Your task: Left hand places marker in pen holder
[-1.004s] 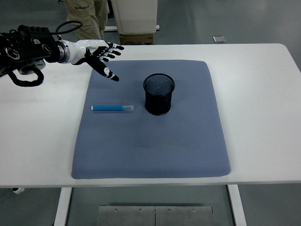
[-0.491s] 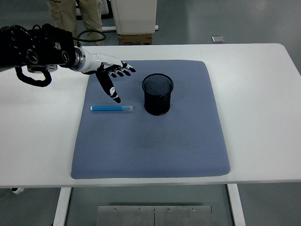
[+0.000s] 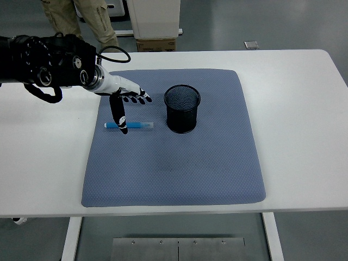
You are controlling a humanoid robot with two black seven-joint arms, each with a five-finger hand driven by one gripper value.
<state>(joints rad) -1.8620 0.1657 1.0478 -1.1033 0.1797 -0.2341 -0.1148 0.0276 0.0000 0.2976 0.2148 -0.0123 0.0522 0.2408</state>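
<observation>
Since the earlier pictures, the left hand [image 3: 124, 103] has come down and moved nearer, from up by the far left corner of the blue mat [image 3: 174, 157] to a spot right over the marker [image 3: 129, 125]. The marker and the pen holder [image 3: 182, 108] have not moved at all.

Right now the hand is spread out and holds nothing. One long finger points down, and its tip sits at the left part of the marker. It looks like it touches the marker or is just above it, but the picture cannot show which. The other fingers [image 3: 137, 98] stick out to the right, on the far side of the marker.

The blue marker lies flat on the mat, pointing left and right. The black mesh pen holder stands upright just to the right of it, close but not touching. The mat lies on the white counter [image 3: 304, 109]. A person's legs [image 3: 81, 16] show at the far edge, behind the counter.

The step in hand looks like reaching for the marker. The grab is not yet done.

Next, the hand likely needs to curl its fingers around the marker from both sides and pinch it. Because the marker is thin and flat on the soft mat, it could roll away if it gets pushed.

The right hand is out of view.
</observation>
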